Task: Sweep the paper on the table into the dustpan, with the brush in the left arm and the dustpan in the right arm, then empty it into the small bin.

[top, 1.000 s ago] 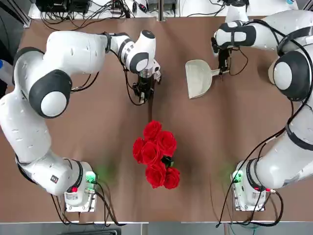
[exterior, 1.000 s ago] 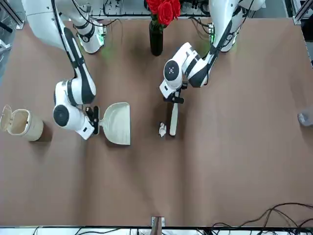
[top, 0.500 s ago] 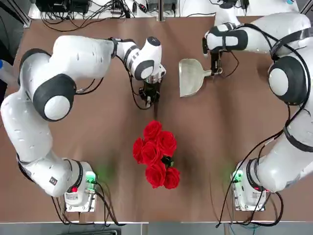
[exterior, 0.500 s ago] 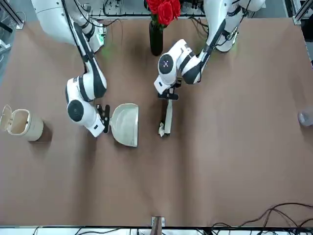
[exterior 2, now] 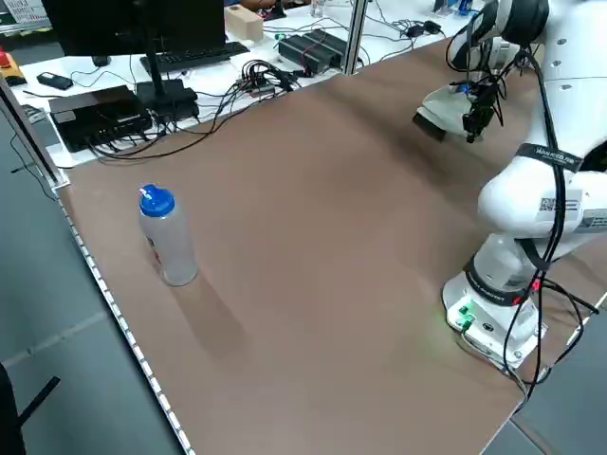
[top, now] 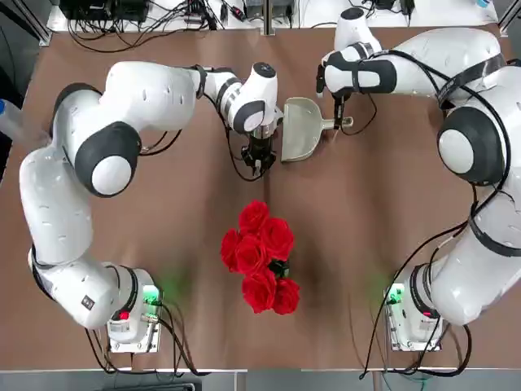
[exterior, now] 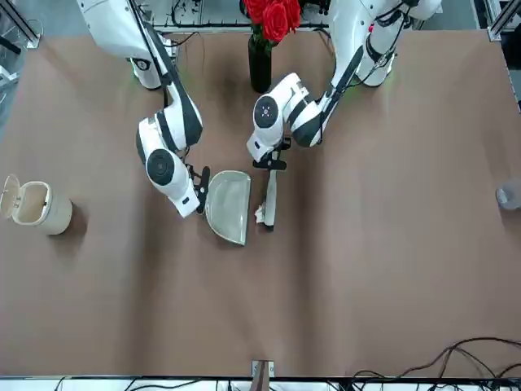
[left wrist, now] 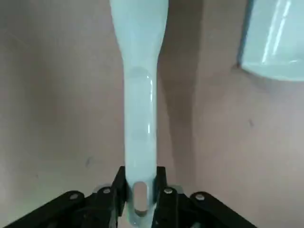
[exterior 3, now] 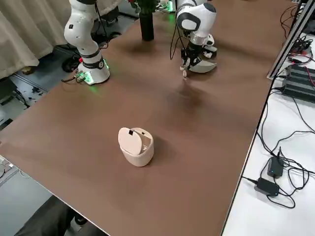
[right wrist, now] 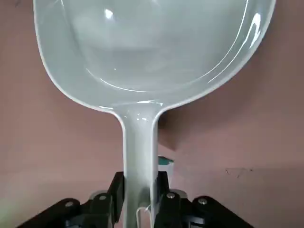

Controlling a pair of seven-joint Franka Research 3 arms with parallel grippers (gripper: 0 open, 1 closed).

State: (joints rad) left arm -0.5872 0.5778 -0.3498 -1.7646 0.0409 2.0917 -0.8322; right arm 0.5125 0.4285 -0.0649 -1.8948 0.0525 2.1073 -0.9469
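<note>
The pale dustpan (exterior: 229, 206) lies flat on the brown table (exterior: 366, 269), its mouth facing the brush. My right gripper (exterior: 199, 181) is shut on its short handle (right wrist: 138, 142). My left gripper (exterior: 270, 163) is shut on the end of the cream brush (exterior: 269, 199), which points away from my bases. The tiny white paper ball (exterior: 260, 215) lies against the brush head, in the narrow gap before the dustpan's mouth. In the top view my left gripper (top: 259, 153) sits close beside the dustpan (top: 299, 130), and my left wrist hides the brush and the paper. The small beige bin (exterior: 37, 204) stands far out on my right.
A dark vase (exterior: 260, 61) of red roses (top: 260, 252) stands between my two bases, behind the grippers. A clear bottle with a blue cap (exterior 2: 166, 237) stands near the table's left edge. Cables and electronics lie beyond the far edge.
The two arms have closed in on each other. The dustpan slid toward the brush, and the brush pushed the paper ball toward the dustpan's mouth.
</note>
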